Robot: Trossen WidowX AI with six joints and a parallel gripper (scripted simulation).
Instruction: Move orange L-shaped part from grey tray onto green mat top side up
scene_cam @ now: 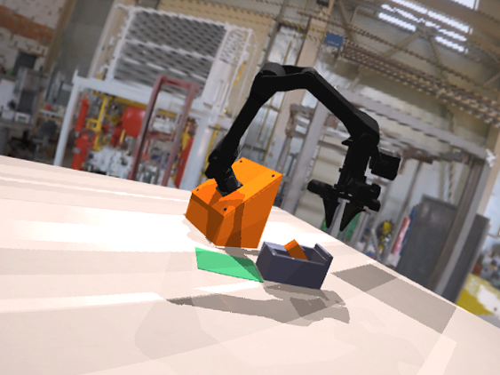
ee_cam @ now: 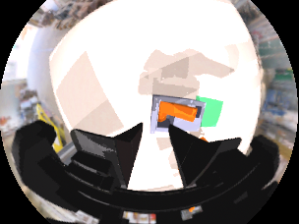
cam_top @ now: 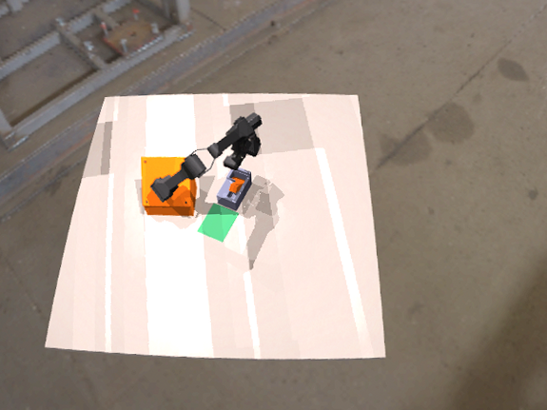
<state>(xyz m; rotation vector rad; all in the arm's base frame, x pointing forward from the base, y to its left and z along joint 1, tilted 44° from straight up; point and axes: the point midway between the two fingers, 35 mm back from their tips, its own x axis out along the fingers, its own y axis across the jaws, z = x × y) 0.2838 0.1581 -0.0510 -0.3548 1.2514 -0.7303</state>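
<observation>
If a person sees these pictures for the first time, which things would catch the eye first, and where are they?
Probably the black arm arching from the big orange base block at the table's middle, its gripper hanging empty above the grey tray. Next, the orange part, one end tipped up out of the tray's pocket. The flat green mat lies beside the tray, in front of the block.

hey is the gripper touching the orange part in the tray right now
Apart. The exterior view shows the gripper hanging open above the tray, with background visible between its fingertips and the tipped orange part.
</observation>
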